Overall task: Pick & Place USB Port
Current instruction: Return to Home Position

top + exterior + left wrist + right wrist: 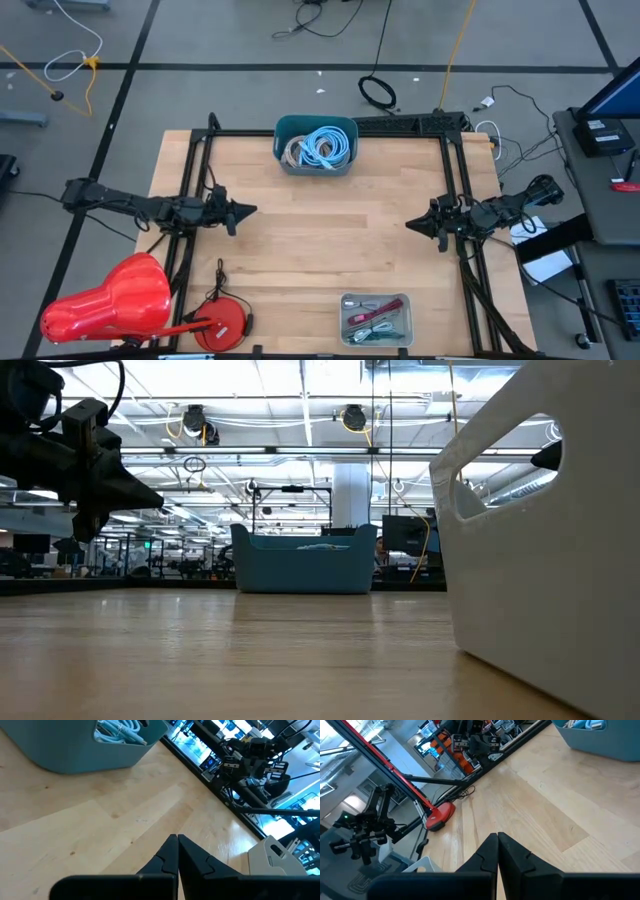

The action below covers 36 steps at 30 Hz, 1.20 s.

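Note:
A teal bin with coiled light-blue and white cables stands at the table's far middle; it also shows in the low view. A pale grey tray at the near edge holds small parts and cords; I cannot tell which is the USB port. My left gripper hovers shut at the table's left side, pointing right, its fingertips together. My right gripper hovers shut at the right side, pointing left. Neither touches anything.
A red moulded object and a red round disc sit at the near left corner. A black frame runs along the table's left, far and right sides. Bare wood lies between the two grippers.

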Motion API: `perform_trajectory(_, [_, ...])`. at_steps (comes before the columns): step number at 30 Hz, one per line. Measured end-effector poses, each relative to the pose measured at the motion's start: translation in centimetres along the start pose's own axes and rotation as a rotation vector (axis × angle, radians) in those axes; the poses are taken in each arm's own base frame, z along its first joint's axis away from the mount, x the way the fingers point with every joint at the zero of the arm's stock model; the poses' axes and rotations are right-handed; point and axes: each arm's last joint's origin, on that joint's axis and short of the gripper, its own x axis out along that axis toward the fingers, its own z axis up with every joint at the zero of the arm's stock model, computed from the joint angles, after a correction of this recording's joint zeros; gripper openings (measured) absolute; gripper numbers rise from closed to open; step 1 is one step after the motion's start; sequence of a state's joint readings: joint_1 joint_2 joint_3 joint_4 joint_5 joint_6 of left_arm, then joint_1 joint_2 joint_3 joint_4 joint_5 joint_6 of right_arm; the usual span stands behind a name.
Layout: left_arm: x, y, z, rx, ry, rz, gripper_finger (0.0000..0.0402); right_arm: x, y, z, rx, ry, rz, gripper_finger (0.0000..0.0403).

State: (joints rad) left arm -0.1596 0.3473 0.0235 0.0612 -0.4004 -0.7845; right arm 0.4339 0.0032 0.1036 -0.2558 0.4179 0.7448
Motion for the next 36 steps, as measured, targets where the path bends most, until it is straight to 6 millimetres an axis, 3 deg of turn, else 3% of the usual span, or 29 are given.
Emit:
perform_trajectory(9, [0.00,-0.01,0.00,0.000,0.002,-0.002,0.0025,0.00,0.01,0.00,0.002,0.000,0.001,0.0000])
perform_trajectory(36, [0.00,-0.02,0.01,-0.001,0.000,-0.003,0.0026,0.01,-0.01,-0.02,0.002,0.001,0.001,0.0000])
